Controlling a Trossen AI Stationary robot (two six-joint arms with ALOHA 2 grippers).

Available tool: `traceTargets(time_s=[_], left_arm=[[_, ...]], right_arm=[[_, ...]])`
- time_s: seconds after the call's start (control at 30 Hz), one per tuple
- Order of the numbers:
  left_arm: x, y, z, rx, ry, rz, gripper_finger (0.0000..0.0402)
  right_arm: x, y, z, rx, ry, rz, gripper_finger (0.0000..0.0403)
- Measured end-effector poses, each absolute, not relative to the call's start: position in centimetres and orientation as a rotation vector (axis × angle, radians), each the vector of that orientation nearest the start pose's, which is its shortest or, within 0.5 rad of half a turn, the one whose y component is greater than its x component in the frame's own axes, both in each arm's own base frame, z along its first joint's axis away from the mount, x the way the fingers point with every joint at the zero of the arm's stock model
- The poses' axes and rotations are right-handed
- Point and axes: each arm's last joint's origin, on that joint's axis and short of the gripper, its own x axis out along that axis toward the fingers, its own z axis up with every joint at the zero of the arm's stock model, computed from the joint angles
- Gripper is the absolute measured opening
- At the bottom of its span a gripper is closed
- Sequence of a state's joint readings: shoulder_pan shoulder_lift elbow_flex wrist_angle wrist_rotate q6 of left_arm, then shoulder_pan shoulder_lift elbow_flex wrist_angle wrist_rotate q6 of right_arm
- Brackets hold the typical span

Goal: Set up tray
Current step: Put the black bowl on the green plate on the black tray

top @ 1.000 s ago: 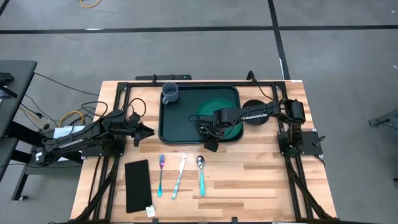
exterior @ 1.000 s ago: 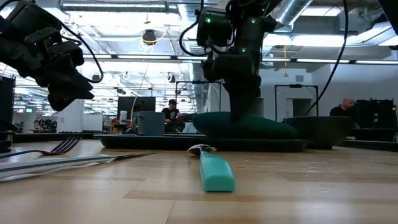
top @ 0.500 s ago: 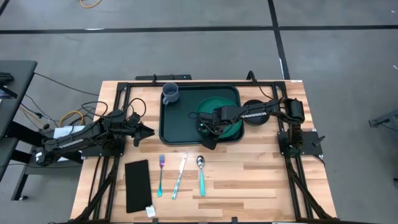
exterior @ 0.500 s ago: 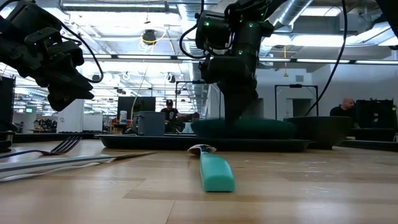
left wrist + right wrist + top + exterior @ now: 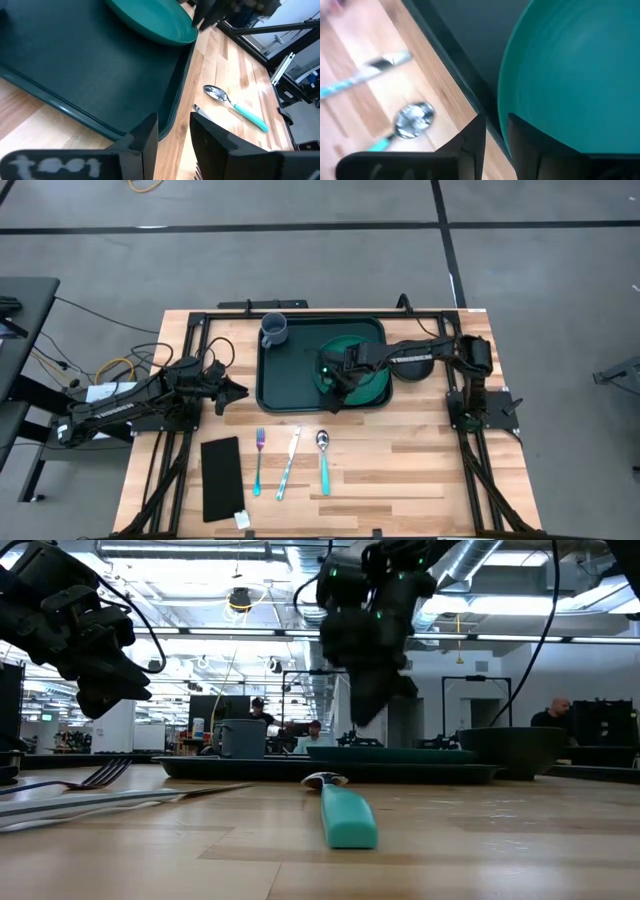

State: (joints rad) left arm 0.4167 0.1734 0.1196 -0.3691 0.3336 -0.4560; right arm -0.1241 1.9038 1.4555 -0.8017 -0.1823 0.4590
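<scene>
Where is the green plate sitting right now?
In the high view the green plate lies flat in the right half of the dark green tray, with the blue mug at the tray's far left corner and the right gripper hovering over the plate's near edge.

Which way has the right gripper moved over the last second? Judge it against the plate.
Yes. In the high view the right gripper has pulled back from the tray's near rim onto the plate; the low view shows it lifted.
</scene>
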Motion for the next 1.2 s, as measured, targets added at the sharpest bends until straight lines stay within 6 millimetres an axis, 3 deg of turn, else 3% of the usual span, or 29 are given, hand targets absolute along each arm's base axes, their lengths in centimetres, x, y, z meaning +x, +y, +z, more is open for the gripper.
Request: traceTargets(time_s=[0.2, 0.3, 0.4, 0.53, 0.67, 0.87, 1.2], left_arm=[[9.0, 3.0, 15.7, -0.615, 0.37, 0.173, 0.01], [9.0, 3.0, 15.7, -0.615, 0.37, 0.173, 0.01], [9.0, 3.0, 15.7, -0.615, 0.37, 0.173, 0.01], [9.0, 3.0, 15.7, -0.616, 0.37, 0.173, 0.01], [9.0, 3.0, 15.7, -0.616, 0.37, 0.174, 0.01], [9.0, 3.0, 15.7, -0.629, 0.37, 0.176, 0.01], [9.0, 3.0, 15.7, -0.636, 0.369, 0.177, 0.01]], right_arm=[[34.7, -5.7, 26.1, 0.61, 1.149, -0.449, 0.0072], [31.6, -6.2, 28.2, 0.614, 1.15, -0.634, 0.0072], [28.4, -6.5, 28.8, 0.634, 1.198, -0.815, 0.0072], [25.2, -6.5, 28.3, 0.656, 1.251, -0.94, 0.0072], [23.7, -6.1, 26.1, 0.706, 1.308, -0.941, 0.0073], [23.0, -5.6, 22.9, 0.775, 1.375, -0.858, 0.0073], [22.9, -5.7, 22.6, 0.655, 1.394, -0.809, 0.0073]])
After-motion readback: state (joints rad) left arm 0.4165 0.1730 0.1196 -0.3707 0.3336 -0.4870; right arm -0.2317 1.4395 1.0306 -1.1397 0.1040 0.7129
